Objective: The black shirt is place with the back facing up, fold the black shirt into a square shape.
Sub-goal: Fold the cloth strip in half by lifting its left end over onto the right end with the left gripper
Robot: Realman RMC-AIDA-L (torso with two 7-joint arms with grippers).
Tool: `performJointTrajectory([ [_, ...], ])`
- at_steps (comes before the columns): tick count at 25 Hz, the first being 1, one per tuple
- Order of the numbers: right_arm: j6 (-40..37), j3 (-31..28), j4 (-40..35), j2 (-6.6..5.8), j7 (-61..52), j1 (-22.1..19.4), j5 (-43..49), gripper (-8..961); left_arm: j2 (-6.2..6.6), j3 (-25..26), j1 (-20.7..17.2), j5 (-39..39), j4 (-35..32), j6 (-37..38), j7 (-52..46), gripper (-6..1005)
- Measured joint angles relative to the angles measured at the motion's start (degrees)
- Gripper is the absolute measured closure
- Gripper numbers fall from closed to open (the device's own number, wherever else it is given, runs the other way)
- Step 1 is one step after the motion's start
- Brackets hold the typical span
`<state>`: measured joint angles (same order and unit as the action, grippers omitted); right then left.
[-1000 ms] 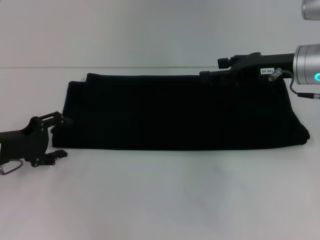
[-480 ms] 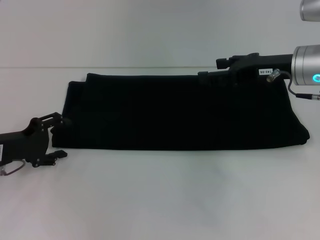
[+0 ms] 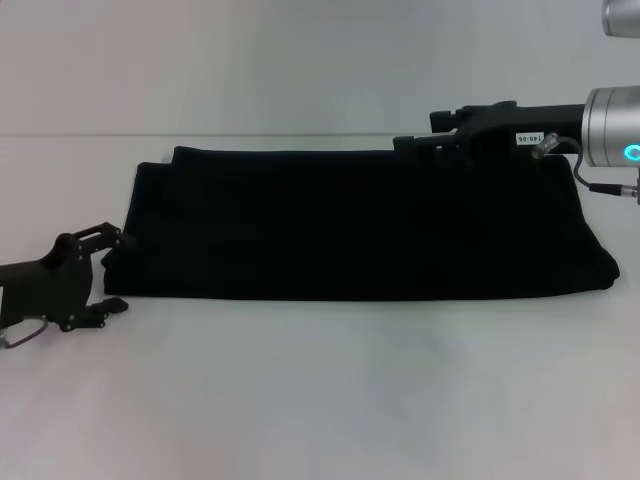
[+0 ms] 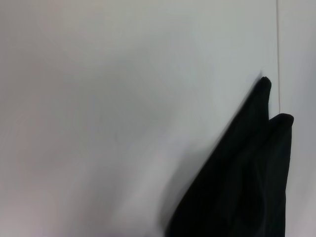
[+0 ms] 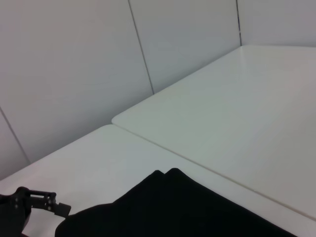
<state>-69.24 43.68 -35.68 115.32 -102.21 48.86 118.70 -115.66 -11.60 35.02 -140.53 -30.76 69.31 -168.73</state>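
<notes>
Change since earlier: left gripper point(image 3: 108, 270) has slid slightly leftward off the shirt's near-left corner; right gripper point(image 3: 420, 140) has reached a little farther left along the far edge.
Head view, black shirt point(image 3: 360, 225): folded into a long band lying flat on the white table point(image 3: 320, 400), long axis running left to right, far edge close to the table's back seam.
Head view, left gripper: jaws spread open, holding nothing, just beside the shirt's near-left corner.
Head view, right gripper: over the far edge, right of centre; its jaws are open.
Left wrist view: shirt corner point(image 4: 247, 177) with two rounded fabric tips on the white surface.
Right wrist view: shirt end point(image 5: 177, 207) on the table; left gripper point(image 5: 37, 200) beside it; white panelled wall point(image 5: 74, 74) behind.
</notes>
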Motion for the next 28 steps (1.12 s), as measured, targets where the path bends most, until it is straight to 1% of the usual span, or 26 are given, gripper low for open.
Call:
performJointTrajectory([
  [21,-0.2,-0.1,0.0,0.07,0.0,-0.4,-0.9,85,0.35,-0.5,0.9,1.3,0.0,-2.8,4.5,93],
  [28,-0.3,-0.1,-0.5,0.07,-0.1,-0.7,-1.5,84,0.36,0.0,0.3,1.5,-0.5,0.6,5.1,93],
])
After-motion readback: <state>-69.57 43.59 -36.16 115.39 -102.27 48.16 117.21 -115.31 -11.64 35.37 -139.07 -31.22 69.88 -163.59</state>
